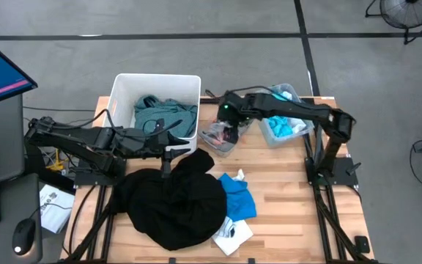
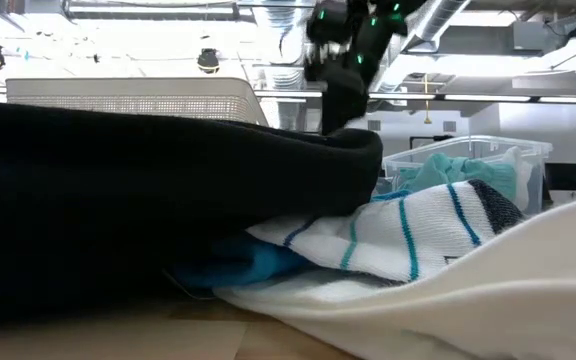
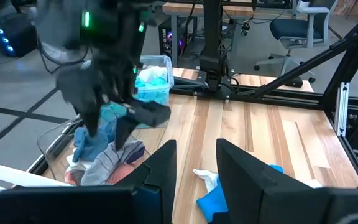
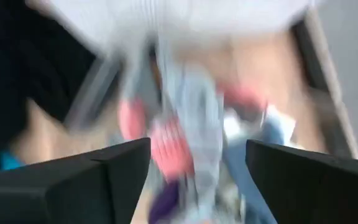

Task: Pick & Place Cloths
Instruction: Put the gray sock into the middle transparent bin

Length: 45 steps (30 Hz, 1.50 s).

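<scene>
At table centre, black garment (image 1: 173, 198), blue piece (image 1: 238, 193) and sock (image 1: 233, 231) await; teal shirt (image 1: 163, 114) lies binned at 11 o'clock. Right gripper (image 1: 229, 126), jaws wide, hovers over the clear bin (image 1: 222, 138); left gripper (image 1: 168, 152) is parted, empty.

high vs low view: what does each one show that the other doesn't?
Only the high view shows the left gripper at the black garment's edge, the teal-green shirt in the white bin, and the small clear bin under the right gripper, its fingers open. Only the low view shows the striped white sock close up. Both show the black garment, the white bin, and the cyan cloth in the other clear bin.
</scene>
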### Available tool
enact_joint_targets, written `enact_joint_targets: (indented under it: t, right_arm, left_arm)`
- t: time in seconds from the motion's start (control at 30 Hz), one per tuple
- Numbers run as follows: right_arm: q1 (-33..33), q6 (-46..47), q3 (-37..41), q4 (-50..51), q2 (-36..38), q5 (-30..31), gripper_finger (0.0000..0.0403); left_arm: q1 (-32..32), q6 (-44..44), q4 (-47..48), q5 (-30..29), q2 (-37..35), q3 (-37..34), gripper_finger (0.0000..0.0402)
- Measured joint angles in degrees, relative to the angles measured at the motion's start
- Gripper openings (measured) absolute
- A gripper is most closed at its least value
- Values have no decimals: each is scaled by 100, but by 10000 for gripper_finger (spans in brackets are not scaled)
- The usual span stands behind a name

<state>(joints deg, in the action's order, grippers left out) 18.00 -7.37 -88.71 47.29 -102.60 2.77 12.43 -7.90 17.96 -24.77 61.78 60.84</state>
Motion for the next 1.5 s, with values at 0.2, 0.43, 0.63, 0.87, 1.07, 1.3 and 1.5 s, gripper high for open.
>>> enact_joint_targets:
  t: [0.2,0.43,0.63,0.87,1.07,1.3,1.5]
  right_arm:
    - [-192,275,-17,-1244,124,-579,179]
    - [21,370,-5,-1506,-490,-1557,22]
    - [164,478,-4,-1566,-943,-2018,5]
    - [113,593,-4,-1671,-1455,-2222,3]
    - [207,600,-4,-1501,-1774,-2211,2]
    - [229,536,-4,-1429,-1824,-2045,2]
    - [213,786,4,-1285,-1340,-2381,1]
  left_arm:
    - [0,2,10,0,-2,0,99]
    - [0,-4,9,0,0,0,99]
    - [0,-5,15,0,-2,0,99]
    - [0,-7,30,0,0,0,99]
    - [0,-7,54,0,-2,0,99]
    - [0,-7,64,0,0,0,99]
    - [0,-7,70,0,-1,0,99]
